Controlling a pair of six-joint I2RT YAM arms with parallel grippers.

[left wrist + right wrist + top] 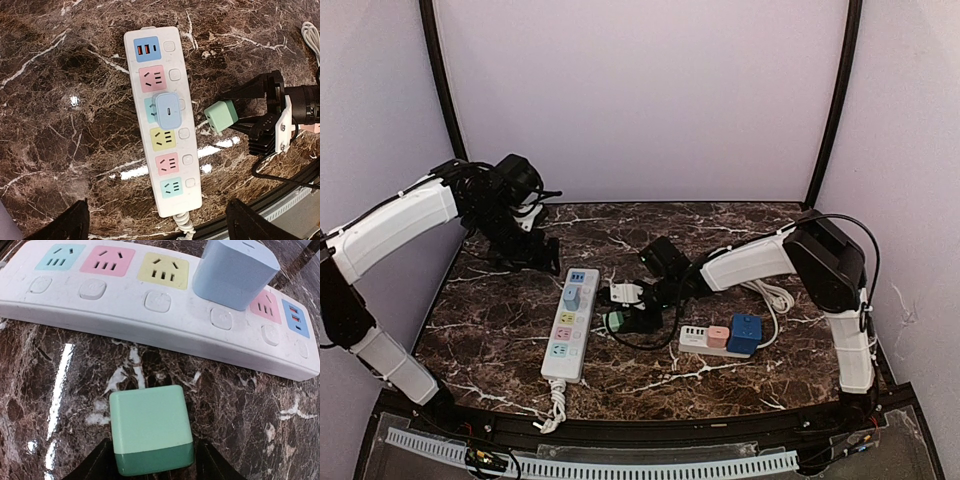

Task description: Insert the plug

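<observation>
A white power strip [569,322] with coloured sockets lies at centre-left; it also shows in the left wrist view [162,120] and the right wrist view [150,315]. A light blue adapter [571,297] is plugged into its third socket. My right gripper [625,321] is closing on a green cube plug [150,429], just right of the strip, close above the table [500,320]. The plug also shows in the left wrist view [220,115]. My left gripper [542,257] is open and empty, hovering above the strip's far end, fingers [70,222] wide apart.
A second white strip [705,340] with pink [718,336] and blue [745,333] cube adapters lies at right, with a coiled white cable [775,297] behind it. A white bracket sits on my right gripper. Black cable loops under the right gripper.
</observation>
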